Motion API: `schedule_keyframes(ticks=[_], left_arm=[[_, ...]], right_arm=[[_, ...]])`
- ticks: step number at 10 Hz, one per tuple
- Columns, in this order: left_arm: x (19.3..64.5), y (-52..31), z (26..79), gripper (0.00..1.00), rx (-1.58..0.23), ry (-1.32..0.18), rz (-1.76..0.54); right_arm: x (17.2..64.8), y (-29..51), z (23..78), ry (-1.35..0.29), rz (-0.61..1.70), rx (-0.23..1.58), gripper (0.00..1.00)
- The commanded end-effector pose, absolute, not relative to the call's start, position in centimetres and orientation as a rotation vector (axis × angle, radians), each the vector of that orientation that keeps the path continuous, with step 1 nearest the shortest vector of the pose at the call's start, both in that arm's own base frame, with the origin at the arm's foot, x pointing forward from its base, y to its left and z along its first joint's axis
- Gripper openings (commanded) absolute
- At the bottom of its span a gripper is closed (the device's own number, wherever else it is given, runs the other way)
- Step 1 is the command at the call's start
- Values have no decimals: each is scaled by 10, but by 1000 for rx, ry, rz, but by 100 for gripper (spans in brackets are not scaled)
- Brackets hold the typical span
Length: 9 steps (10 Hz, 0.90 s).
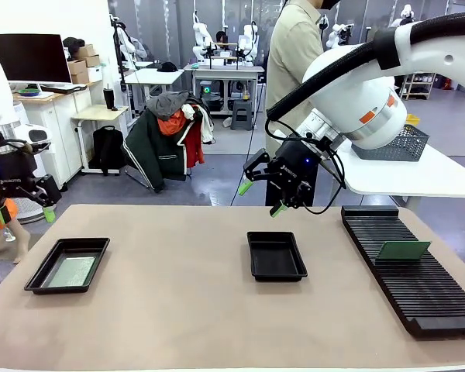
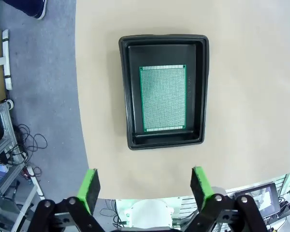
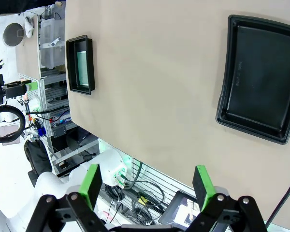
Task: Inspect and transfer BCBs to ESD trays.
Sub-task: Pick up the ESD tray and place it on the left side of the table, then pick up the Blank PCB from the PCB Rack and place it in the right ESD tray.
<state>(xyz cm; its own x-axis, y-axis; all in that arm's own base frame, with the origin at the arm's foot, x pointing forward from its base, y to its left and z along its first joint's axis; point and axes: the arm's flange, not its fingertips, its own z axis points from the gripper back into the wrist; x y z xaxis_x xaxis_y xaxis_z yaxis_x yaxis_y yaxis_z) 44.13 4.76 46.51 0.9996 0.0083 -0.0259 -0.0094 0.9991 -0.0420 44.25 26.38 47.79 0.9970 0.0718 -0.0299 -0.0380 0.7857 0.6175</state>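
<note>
Two ESD trays: left tray (image 1: 56, 290) near the table's (image 1: 178, 318) left end, middle tray (image 1: 277, 257) about mid-table, well apart
Left tray contents: one flat BCB (image 2: 163, 98), speckled face up, long axis along the tray's long axis, clear of the walls all round
Middle tray contents: nothing, bare black floor
Rack (image 1: 418, 302): long, slotted, at the table's right end; one standing BCB (image 1: 403, 249) on its long edge in a slot, leaning a little
Left gripper (image 2: 145, 186): fingers spread wide, nothing between them, hanging high off the table's left end; in the left wrist view the loaded tray lies straight ahead of the fingers
Right gripper (image 1: 261, 198): fingers spread wide, empty, hanging above the far rim of the middle tray
Key relation: standing BCB lies to the right gripper's right and lower, well apart from it; its long axis runs across the rack, roughly left to right. The right arm is much the nearer — the left would have to cross the whole table
Progress (judgement): one board looks placed, one left to move, with the empty middle tray its likely home
Next move (judgement): right gripper over to the rack, down onto the board's top edge, pads across the thin faces
Risk (judgement): thin edge — a skewed pinch could tip the board in its slot
Person (image 1: 294, 70): standing at the far side behind the right arm; hands hidden
</note>
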Motion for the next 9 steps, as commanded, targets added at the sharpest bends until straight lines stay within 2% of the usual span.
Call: schedule_keyframes(ticks=[1,9], left_arm=[[442,49,463,100,-45,26,8],[442,49,463,100,-45,26,8]], right_arm=[[445,266,479,57,45,646,100],[445,266,479,57,45,646,100]])
